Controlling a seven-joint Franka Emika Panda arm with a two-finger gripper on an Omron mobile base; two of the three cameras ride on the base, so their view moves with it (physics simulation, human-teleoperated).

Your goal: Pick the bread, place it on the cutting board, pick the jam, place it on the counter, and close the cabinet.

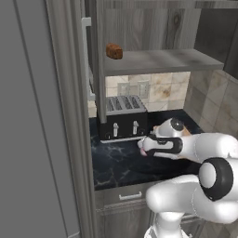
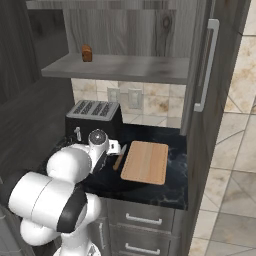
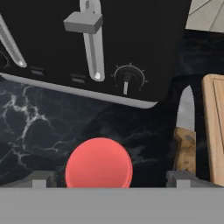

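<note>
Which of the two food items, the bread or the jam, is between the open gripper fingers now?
The jam, red, on the black counter; the bread sits far up on the cabinet shelf.

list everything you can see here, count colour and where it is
bread: one, dark brown, on the cabinet shelf
cabinet: one, grey-brown woodgrain, on the wall above the counter, door open
toaster: one, black, at the back of the counter
jam: one, red jar, on the counter in front of the toaster, between the fingertips
knife: one, wooden handle, lying between jam and cutting board
cutting board: one, light tan, on the counter right of the toaster
counter: one, black marbled
drawers: grey, below the counter
gripper: one, open, astride the jam
</note>
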